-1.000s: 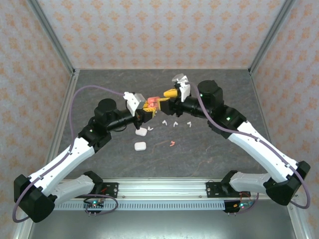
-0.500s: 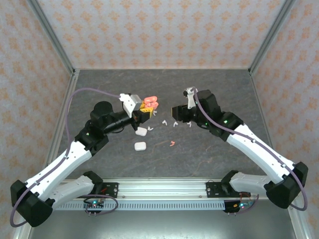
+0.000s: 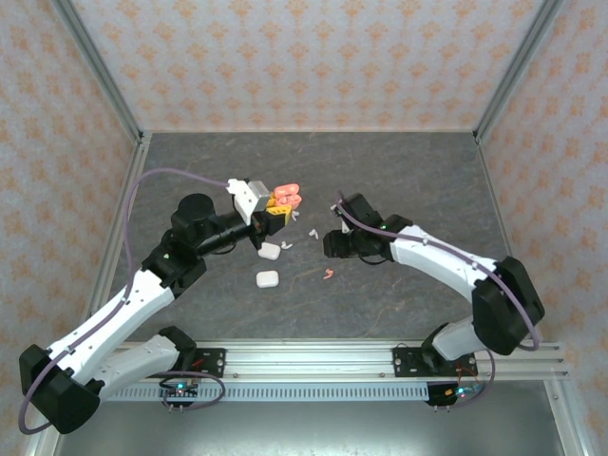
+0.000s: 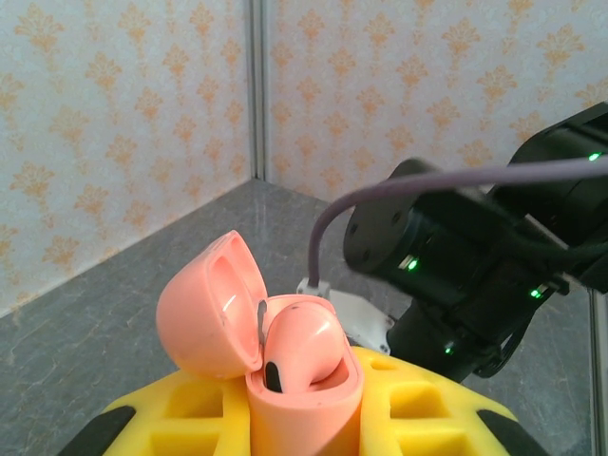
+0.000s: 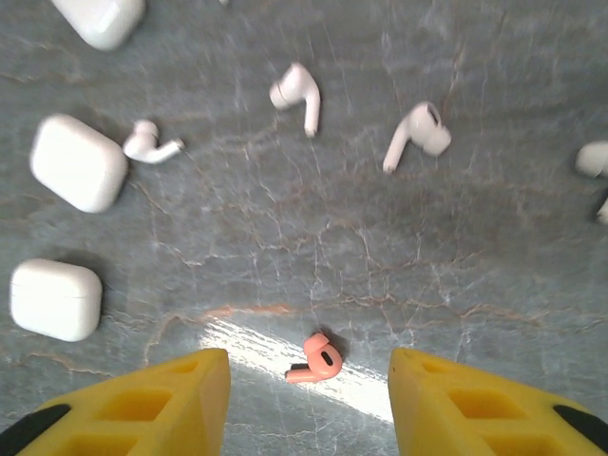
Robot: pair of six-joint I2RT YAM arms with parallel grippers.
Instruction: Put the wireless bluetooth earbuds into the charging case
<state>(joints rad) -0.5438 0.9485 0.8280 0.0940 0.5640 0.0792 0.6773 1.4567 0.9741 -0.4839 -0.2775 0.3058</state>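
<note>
Pink case: smooth, glossy plastic. Earbuds: glossy plastic. Table: grey, veined, stone-look, with a faint sheen.

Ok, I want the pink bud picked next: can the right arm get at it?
Probably yes: the right arm holds its open jaws right above the pink bud on the table, nothing between.

Dark grey marbled tabletop, cream wallpaper with orange floral motifs on the far wall, left wall and right wall, silver metal posts in both far corners, slotted metal rail along the near edge, bright glare patch on the surface
</note>
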